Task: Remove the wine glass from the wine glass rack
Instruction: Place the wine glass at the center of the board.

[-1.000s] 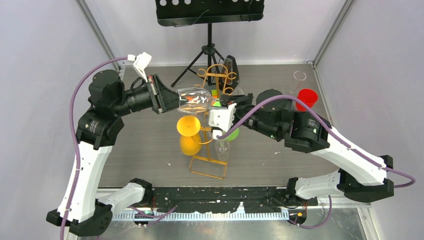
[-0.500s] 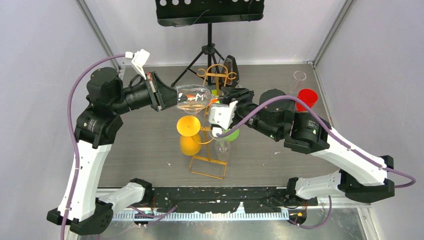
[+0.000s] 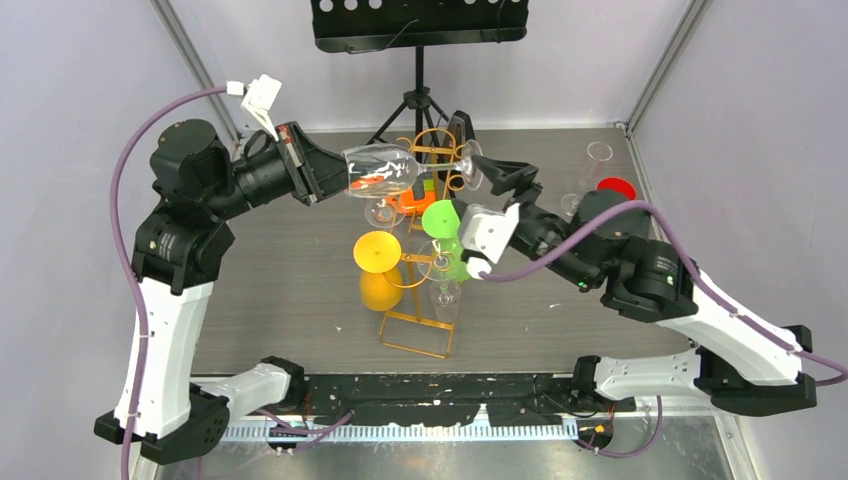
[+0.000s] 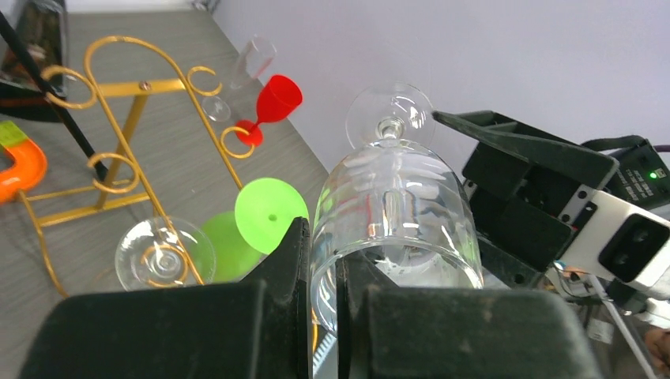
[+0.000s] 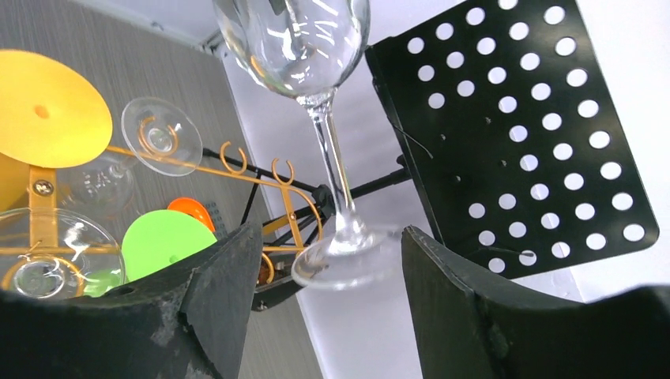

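Gripping the clear wine glass (image 3: pixel 382 168) by the rim of its bowl, my left tool (image 3: pixel 333 172) is clamped tight on the glass wall, one finger inside and one outside. The glass lies on its side in the air over the far half of the counter (image 3: pixel 290 300), with its stem and foot pointing toward my right arm. In the left wrist view it hangs clear of the gold wine glass rack (image 4: pixel 158 84), which stands at the middle of the counter. My right tool (image 5: pixel 328 253) stands with its fingers spread wide, and the foot of the glass sits between them with a gap showing on only one side. A yellow glass (image 3: pixel 377 250), a green glass (image 3: pixel 440 217) and other clear ones hang upside down from the rack's rails. A red glass (image 3: pixel 610 187) stands near the far right corner. A black music stand (image 3: pixel 420 20) rises at the far edge, behind the rack.
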Action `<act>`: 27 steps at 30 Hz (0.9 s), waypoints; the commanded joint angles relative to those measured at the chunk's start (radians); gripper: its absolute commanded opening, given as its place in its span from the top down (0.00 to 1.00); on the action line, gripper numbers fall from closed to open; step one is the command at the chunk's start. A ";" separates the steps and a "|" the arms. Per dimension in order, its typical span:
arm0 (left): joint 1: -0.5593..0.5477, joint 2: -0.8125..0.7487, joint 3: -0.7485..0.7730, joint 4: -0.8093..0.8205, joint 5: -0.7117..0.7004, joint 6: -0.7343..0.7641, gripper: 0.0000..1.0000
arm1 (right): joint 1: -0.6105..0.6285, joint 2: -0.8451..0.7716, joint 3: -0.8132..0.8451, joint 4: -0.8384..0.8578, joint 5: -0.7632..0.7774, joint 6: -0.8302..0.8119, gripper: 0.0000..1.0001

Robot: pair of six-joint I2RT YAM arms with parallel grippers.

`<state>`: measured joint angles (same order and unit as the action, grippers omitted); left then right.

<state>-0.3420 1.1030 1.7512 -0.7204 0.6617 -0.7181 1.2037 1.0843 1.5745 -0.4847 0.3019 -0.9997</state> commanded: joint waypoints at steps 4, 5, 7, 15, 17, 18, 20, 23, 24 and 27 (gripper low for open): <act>0.017 0.035 0.156 -0.075 -0.171 0.112 1.00 | 0.013 -0.155 -0.059 0.214 -0.071 0.185 0.27; 0.023 0.038 0.166 -0.085 -0.187 0.120 1.00 | 0.013 -0.163 -0.062 0.222 -0.078 0.202 0.27; 0.037 0.042 0.187 -0.100 -0.211 0.133 1.00 | 0.012 -0.182 -0.063 0.236 -0.073 0.249 0.27; 0.069 0.060 0.334 -0.243 -0.482 0.263 1.00 | 0.012 -0.198 -0.103 0.236 0.011 0.412 0.26; 0.069 0.066 0.362 -0.283 -0.564 0.296 1.00 | 0.012 -0.194 -0.113 0.220 0.036 0.426 0.25; 0.069 0.065 0.367 -0.300 -0.603 0.310 1.00 | 0.012 -0.192 -0.115 0.218 0.066 0.434 0.25; 0.069 0.062 0.367 -0.334 -0.697 0.334 1.00 | 0.013 -0.184 -0.114 0.197 0.106 0.451 0.24; 0.069 0.055 0.346 -0.380 -0.809 0.364 1.00 | 0.013 -0.179 -0.119 0.187 0.170 0.486 0.23; 0.069 0.046 0.331 -0.393 -0.846 0.370 1.00 | 0.013 -0.177 -0.124 0.186 0.205 0.495 0.22; 0.069 0.028 0.266 -0.413 -0.941 0.386 1.00 | 0.012 -0.169 -0.118 0.156 0.295 0.569 0.19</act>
<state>-0.2790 1.1553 2.0689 -1.1069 -0.0788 -0.3828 1.2102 0.9108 1.4494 -0.3199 0.4431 -0.5411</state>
